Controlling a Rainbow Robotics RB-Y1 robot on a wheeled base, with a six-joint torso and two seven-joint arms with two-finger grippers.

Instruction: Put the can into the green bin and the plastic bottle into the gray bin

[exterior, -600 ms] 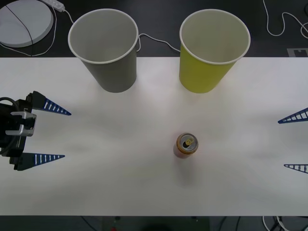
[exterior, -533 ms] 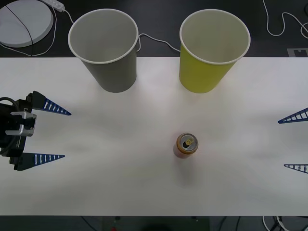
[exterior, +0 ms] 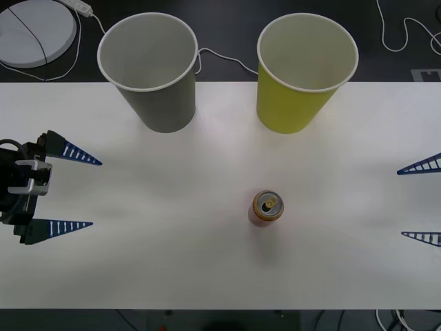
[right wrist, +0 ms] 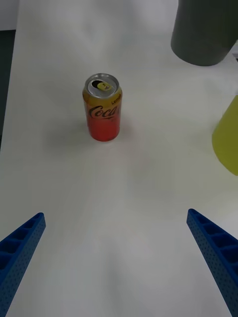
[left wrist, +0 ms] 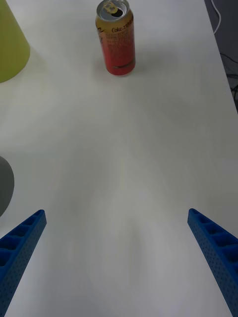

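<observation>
Stood upright mid-table (exterior: 207, 276): can (exterior: 267, 207), opened, likely light, thin-walled, slick. Best gripped gently around mid-body. Waited spread wide at opposite edges: right hand (exterior: 422, 203), left hand (exterior: 69, 189). Green bin (exterior: 296, 103) beyond.

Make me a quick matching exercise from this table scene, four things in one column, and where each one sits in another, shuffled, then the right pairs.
Things:
1. can
2. green bin
3. gray bin
4. left end effector

Places, by the front view:
A. far side of the table, left of the other bin
B. left edge of the table, open
C. upright near the table's middle, nothing touching it
D. far side of the table, right of the other bin

Pairs: 1-C, 2-D, 3-A, 4-B
</observation>
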